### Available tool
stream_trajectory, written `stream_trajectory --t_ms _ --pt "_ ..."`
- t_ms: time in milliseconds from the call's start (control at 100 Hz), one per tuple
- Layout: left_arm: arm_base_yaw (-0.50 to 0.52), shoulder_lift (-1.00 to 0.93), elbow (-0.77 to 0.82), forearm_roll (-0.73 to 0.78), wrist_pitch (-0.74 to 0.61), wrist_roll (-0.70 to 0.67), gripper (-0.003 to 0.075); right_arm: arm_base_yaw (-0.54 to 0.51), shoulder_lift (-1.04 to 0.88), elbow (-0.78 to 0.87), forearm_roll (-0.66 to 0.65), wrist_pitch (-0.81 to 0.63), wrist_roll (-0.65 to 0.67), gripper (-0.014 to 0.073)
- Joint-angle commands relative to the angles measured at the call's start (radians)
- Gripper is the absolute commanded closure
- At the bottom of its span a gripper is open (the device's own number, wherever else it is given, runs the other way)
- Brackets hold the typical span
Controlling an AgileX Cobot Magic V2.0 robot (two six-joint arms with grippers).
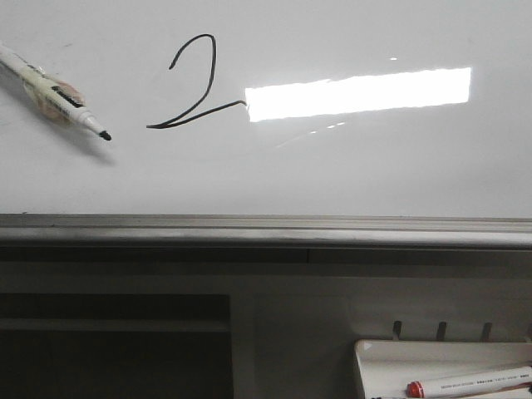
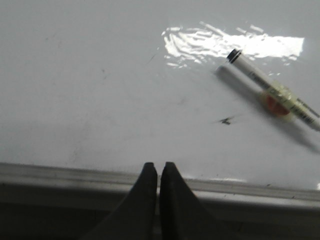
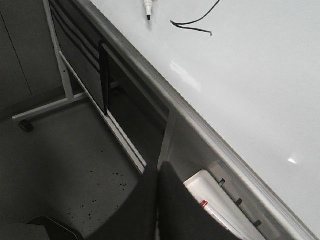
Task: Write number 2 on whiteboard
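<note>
The number 2 (image 1: 195,87) is drawn in thin black line on the whiteboard (image 1: 332,174), its tail stroke ending at the edge of a bright rectangular reflection (image 1: 357,93). A black-tipped marker (image 1: 58,96) is seen lying on the board near its left edge, apart from the digit. The left gripper (image 2: 158,172) and the right gripper (image 3: 159,172) are each shown with fingers pressed together, empty. A red-capped marker (image 1: 470,384) is held in a white tray (image 1: 374,357) below the grey ledge (image 1: 266,231).
</note>
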State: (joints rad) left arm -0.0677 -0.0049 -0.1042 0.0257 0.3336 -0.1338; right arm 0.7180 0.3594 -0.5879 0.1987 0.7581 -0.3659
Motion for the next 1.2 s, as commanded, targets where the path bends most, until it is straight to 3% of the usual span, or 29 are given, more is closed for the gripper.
stream_trajectory --t_ms 0,250,480,1190 --pt "0.015 -0.026 0.004 0.002 -0.086 0.004 0.0741 -0.005 0.007 -0.025 0.009 -0.063 0.0 0.0643" --pt "0.015 -0.026 0.079 0.026 -0.086 0.008 0.0741 -0.005 0.007 -0.025 0.009 -0.063 0.0 0.0643" --pt "0.015 -0.026 0.116 0.019 -0.082 0.116 0.0741 -0.005 0.007 -0.025 0.009 -0.063 0.0 0.0643" --pt "0.015 -0.026 0.116 0.019 -0.071 0.115 0.0741 -0.005 0.007 -0.025 0.009 -0.063 0.0 0.0643"
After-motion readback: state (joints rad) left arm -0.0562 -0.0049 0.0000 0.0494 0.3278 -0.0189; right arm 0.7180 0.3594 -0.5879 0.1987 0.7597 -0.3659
